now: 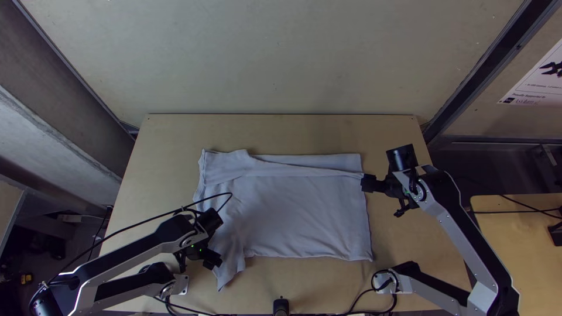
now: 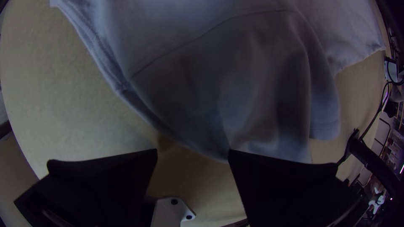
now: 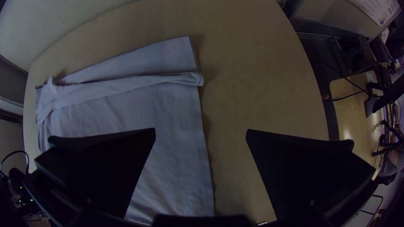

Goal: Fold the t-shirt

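Left black two-fingered gripper (image 1: 213, 261), fingers parted, empty, at eight o'clock of the pale-grey cloth T-shirt (image 1: 301, 213). Right black two-fingered gripper (image 1: 365, 183), likewise, near three o'clock; fabric folded along twelve o'clock.

Left arm (image 1: 132, 248), right arm (image 1: 468, 240): silver-grey links, black covers, black round joints. Left has long black cable (image 1: 182, 209), silver bracket (image 1: 182, 285). Left claw (image 1: 216, 263), right claw (image 1: 364, 183): wide, flat, black; small screws (image 3: 312, 202) on right one.

No legible text — poster (image 1: 540, 85) too
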Controlling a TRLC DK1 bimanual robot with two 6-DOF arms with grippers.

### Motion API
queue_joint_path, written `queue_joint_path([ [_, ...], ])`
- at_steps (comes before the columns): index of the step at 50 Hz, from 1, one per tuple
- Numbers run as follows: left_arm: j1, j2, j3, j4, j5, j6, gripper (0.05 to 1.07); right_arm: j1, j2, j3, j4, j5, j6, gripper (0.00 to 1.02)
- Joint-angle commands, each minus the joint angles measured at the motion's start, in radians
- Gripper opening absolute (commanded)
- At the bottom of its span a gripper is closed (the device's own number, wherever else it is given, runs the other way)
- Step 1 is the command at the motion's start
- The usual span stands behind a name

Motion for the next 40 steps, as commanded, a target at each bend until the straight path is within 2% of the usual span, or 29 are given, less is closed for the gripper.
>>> queue_joint_path([
  [1, -0.008, 0.021, -0.026, 0.018, -0.001, -0.007, 0.61, 0.004, -0.021, -0.015, -0.003, 0.000, 0.021, 0.99],
  [3, -0.010, 0.033, -0.028, 0.018, -0.001, -0.001, 0.57, 0.007, -0.022, -0.018, -0.003, 0.000, 0.021, 0.99],
  [10, -0.021, 0.065, -0.028, 0.053, 0.010, -0.001, 0.57, 0.023, -0.024, -0.036, -0.004, -0.002, 0.010, 0.98],
  [17, -0.021, 0.090, -0.026, 0.070, 0.025, 0.006, 0.56, 0.061, -0.051, -0.112, -0.023, -0.037, -0.015, 0.97],
  [20, -0.021, 0.090, -0.023, 0.084, 0.031, 0.008, 0.44, 0.084, -0.060, -0.138, -0.058, -0.060, -0.015, 0.97],
  [24, -0.004, 0.076, -0.015, 0.119, 0.030, 0.016, 0.19, 0.096, -0.059, -0.153, -0.121, -0.129, -0.015, 0.97],
  [27, -0.002, 0.053, -0.020, 0.145, 0.022, 0.028, 0.09, 0.096, -0.057, -0.161, -0.164, -0.178, -0.016, 0.97],
  [38, 0.071, 0.003, -0.018, 0.145, 0.021, 0.051, 0.08, 0.095, -0.045, -0.253, -0.225, -0.211, -0.053, 0.95],
  [40, 0.093, -0.007, -0.015, 0.141, 0.021, 0.054, 0.08, 0.095, -0.034, -0.270, -0.236, -0.220, -0.059, 0.91],
])
